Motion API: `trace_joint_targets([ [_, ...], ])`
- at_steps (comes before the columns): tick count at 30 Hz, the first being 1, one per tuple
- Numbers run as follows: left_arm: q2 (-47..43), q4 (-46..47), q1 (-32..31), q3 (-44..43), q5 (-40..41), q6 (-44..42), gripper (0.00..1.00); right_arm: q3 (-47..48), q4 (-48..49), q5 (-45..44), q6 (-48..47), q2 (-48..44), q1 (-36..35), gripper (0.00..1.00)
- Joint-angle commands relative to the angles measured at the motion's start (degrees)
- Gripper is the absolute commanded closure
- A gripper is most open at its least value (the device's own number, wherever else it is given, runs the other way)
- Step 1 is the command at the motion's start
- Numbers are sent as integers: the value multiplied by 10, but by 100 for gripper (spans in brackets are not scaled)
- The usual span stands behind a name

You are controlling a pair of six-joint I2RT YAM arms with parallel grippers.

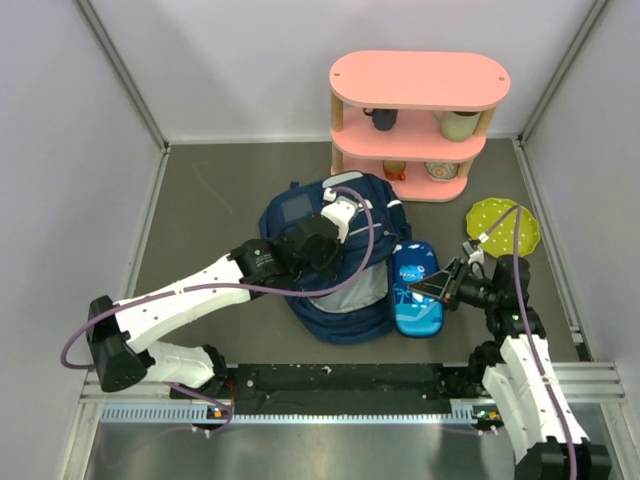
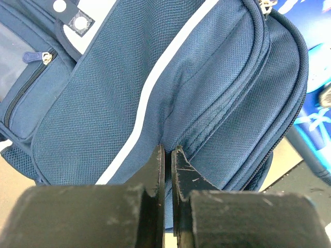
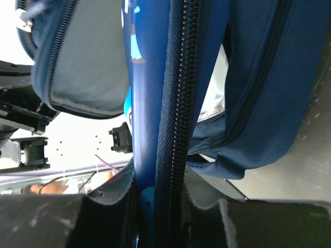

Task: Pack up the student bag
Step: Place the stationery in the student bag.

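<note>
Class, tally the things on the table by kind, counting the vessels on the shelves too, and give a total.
student bag: 1
pencil case: 1
shelf unit: 1
plate: 1
vessels on the shelves: 4
Total: 8

From above, the left arm (image 1: 200,290) hides the middle of the student bag (image 1: 335,315), the boards of the pink shelf (image 1: 420,80) cut off its cups (image 1: 458,124), and the pencil case (image 3: 147,103) runs past the right wrist view's top edge.

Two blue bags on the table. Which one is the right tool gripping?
The small bright-blue pencil case: the right tool is shut on its zippered edge. The large navy backpack beside it is the one with the white stripe.
</note>
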State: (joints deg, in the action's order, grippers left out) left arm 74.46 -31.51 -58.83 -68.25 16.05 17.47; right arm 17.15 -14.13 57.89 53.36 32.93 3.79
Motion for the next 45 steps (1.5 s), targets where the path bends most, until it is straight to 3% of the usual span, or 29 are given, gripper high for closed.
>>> trace_joint_targets([
  [1,-53,76,0,-22,-31,39,100,-15,96,-54,72,21,-72,100],
  [6,-55,79,-1,-21,-40,49,100,-13,228,-165,144,91,-184,100],
  [11,-53,80,-2,-21,-58,56,100,16,418,-225,217,227,-245,100],
  [15,-57,86,-5,-21,-66,63,100,75,483,-292,220,327,-300,100],
  [19,-56,89,-6,-28,-68,62,100,93,617,-364,261,422,-357,100],
  [21,-53,89,-6,-29,-67,62,100,118,626,-412,243,470,-394,100],
  [25,-49,85,-6,-33,-53,59,100,130,639,-465,223,522,-428,70],
  [27,-49,80,-5,-33,-41,60,100,107,649,-479,208,509,-435,64],
  [28,-51,78,-5,-29,-37,62,100,84,639,-485,201,496,-435,52],
  [31,-57,77,-4,-19,-22,67,100,39,581,-508,166,426,-436,38],
  [33,-62,79,-3,-11,-16,70,100,24,528,-514,153,387,-436,36],
  [41,-68,85,-1,2,-9,74,100,-40,423,-540,138,221,-436,38],
  [43,-70,89,-1,6,-13,74,100,-41,429,-535,136,217,-435,43],
  [45,-70,92,-1,7,-14,74,100,-35,436,-526,140,230,-436,59],
])
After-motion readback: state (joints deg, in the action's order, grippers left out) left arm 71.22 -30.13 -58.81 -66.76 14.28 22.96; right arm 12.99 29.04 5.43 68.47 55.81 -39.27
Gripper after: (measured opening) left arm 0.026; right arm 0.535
